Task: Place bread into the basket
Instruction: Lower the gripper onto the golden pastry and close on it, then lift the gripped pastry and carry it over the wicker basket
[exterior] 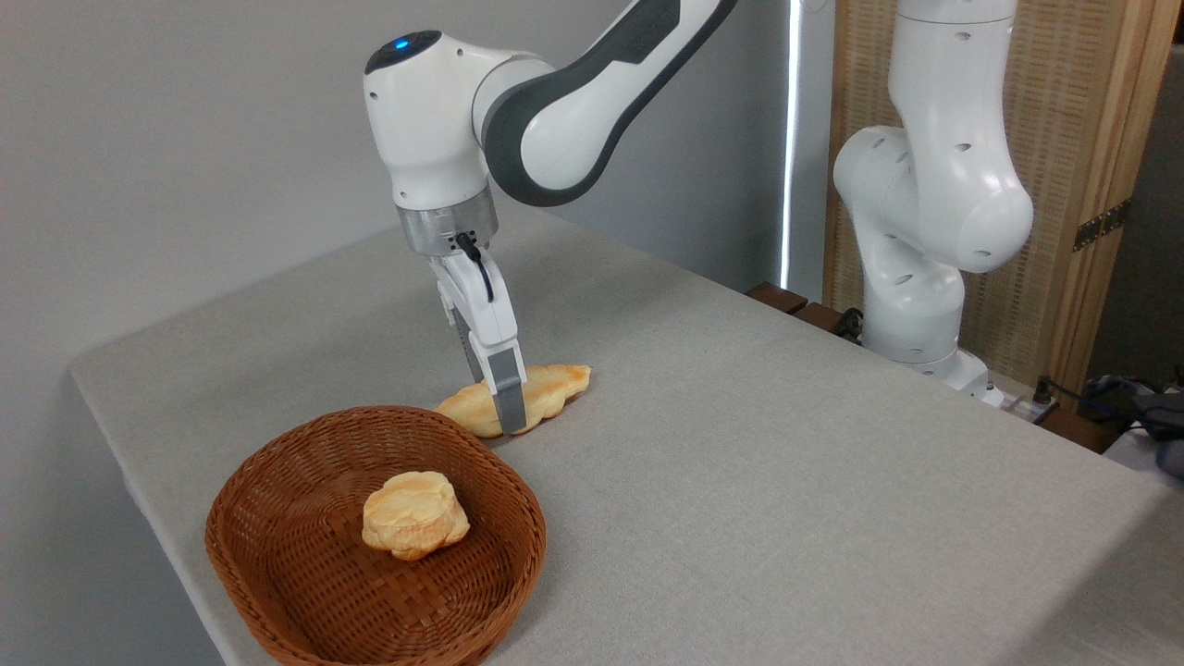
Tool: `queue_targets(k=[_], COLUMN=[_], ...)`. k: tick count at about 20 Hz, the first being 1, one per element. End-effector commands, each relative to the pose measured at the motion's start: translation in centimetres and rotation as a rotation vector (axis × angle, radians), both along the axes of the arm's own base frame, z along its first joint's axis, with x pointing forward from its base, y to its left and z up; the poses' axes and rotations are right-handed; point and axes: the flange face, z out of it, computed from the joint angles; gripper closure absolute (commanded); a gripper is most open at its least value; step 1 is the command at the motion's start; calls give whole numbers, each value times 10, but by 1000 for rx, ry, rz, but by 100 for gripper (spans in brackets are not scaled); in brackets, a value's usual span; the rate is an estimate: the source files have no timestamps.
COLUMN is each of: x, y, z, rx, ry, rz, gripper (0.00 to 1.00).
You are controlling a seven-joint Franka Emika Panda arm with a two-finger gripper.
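Straddling the bread [546, 390] near its middle, the gripper [499, 418] stands with fingers lowered to the table [786, 481], one finger in front of the loaf and the other hidden behind it; whether the jaws have closed on it cannot be told. The loaf lies flat on the cloth, not yet lifted. Left of and below the tool sits the basket [277, 481], its rim just beside the loaf's near tip; a bun [415, 515] already rests inside, near the centre. Probable risks: the loaf is long and to be grasped at one narrow place, so it may pivot or sag on lifting; its left tip could catch the rim if carried low; set down carelessly, it may land on the bun or bridge the rim instead of lying within. Right of the tool the cloth is bare. Farther right stands the arm's base [911, 314], before a wooden screen [1091, 139], well apart from the path.
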Motion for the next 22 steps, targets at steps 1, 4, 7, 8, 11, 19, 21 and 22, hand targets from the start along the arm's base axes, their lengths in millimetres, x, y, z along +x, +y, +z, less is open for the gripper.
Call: queue_targets(k=[1, 4, 7, 8, 11, 19, 21, 22], x=[1, 1, 2, 2, 1, 0, -2, -4], y=[-2, -1, 0, 0, 0, 1, 0, -1], z=[-3, -3, -4, -4, -3, 0, 8, 17], rx=[11, 21, 33, 33, 33, 33, 31, 27], ry=[-12, -14, -17, -17, -17, -17, -27, -37], rz=[-6, -13, -19, -19, -17, -15, -17, -18], gripper=[0, 9, 43, 47, 47, 45, 45, 45])
